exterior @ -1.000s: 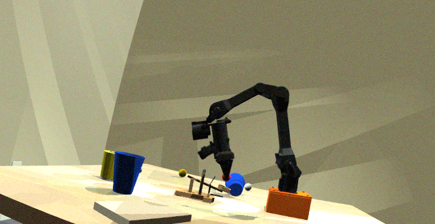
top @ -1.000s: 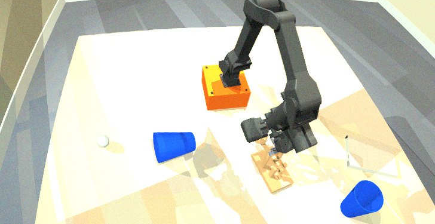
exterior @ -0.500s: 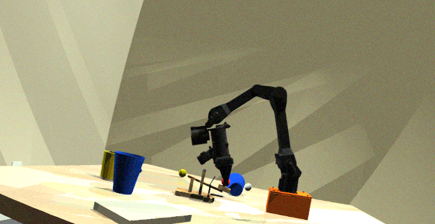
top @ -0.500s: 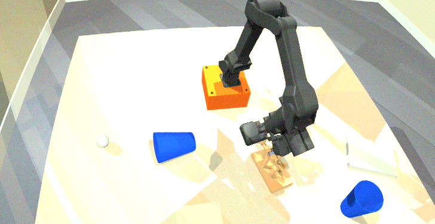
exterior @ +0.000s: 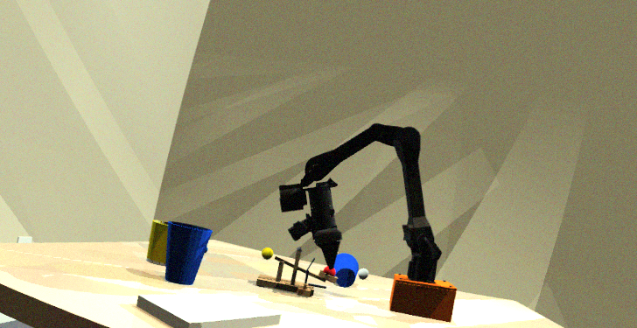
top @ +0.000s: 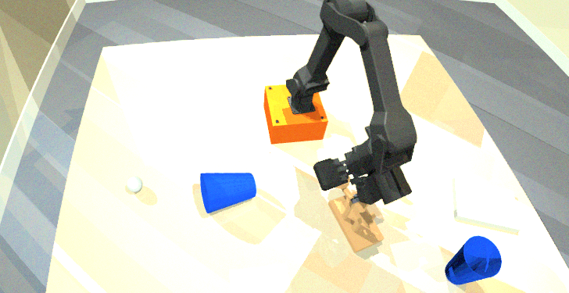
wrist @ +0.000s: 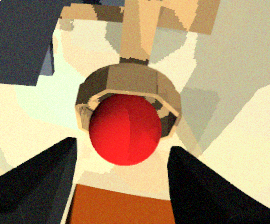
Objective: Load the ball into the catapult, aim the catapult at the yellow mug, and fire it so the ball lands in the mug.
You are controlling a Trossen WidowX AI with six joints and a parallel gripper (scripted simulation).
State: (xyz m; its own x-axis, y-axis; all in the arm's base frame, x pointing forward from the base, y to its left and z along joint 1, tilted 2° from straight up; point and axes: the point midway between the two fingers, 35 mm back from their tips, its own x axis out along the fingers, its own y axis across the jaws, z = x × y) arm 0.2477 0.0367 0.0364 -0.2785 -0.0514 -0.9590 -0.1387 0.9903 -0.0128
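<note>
The robot's gripper, its fingers parted just clear of the red ball at the cup of the wooden catapult, should let it settle, then lift straight up without brushing the rim

Blue mug, lying: on its side on the pale table; from above I read it left of the tool. Lying mug's points: the blue mug body.
White ball: on the table, farther left of the tool than the lying mug, seen from above; not touching it.
Blue mug, upright: right of and below the tool from above.
Flat white slab: right of the tool from above, near the upright mug.
Yellow ball: left of the tool, exterior view.
</note>
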